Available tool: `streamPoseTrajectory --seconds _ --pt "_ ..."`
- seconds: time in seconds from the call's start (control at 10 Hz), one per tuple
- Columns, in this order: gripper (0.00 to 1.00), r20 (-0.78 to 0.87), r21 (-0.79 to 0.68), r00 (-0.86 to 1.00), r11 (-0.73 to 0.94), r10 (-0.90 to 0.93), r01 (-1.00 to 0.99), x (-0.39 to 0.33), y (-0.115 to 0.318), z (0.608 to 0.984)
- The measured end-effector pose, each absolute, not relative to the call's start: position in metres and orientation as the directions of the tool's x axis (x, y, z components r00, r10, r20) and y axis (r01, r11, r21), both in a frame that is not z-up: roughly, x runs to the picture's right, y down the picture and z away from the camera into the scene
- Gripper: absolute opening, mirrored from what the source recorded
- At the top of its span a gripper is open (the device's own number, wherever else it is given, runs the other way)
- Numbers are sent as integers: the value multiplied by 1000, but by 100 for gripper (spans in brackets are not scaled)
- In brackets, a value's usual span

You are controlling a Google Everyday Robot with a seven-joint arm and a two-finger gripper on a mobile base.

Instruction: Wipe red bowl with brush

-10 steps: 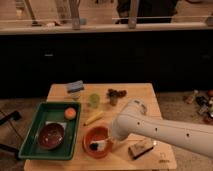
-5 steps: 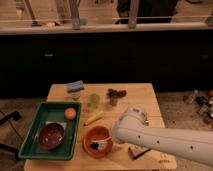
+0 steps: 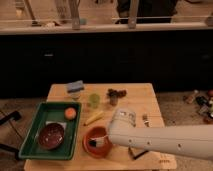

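The red bowl [image 3: 96, 142] stands on the wooden table [image 3: 135, 102] near its front edge, right of the green tray. The small brush [image 3: 96, 142] lies inside it, black end to the left and white part toward the arm. My gripper [image 3: 105, 139] is at the bowl's right rim, at the tip of the thick white arm [image 3: 160, 140], and is shut on the brush's white end. The arm hides most of the gripper and the bowl's right side.
A green tray [image 3: 30, 144] at the front left holds a maroon bowl [image 3: 51, 136] and an orange [image 3: 71, 113]. A blue sponge [image 3: 76, 86], a green cup [image 3: 94, 100], a yellow item [image 3: 93, 118] and dark objects [image 3: 116, 94] stand behind. A dark object [image 3: 138, 153] shows under the arm.
The arm has turned slightly over the table's front right and still hides the tan block there. The brush has shifted slightly inside the red bowl.
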State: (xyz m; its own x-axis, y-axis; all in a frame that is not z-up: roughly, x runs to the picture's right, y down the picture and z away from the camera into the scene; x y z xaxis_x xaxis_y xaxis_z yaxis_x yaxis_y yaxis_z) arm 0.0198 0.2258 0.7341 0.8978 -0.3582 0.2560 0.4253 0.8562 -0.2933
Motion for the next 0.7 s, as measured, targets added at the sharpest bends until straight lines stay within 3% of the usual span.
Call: streamPoseTrajectory --seconds 0.7 --pt "0 222 -372 859 774 -461 512 -1 243 753"
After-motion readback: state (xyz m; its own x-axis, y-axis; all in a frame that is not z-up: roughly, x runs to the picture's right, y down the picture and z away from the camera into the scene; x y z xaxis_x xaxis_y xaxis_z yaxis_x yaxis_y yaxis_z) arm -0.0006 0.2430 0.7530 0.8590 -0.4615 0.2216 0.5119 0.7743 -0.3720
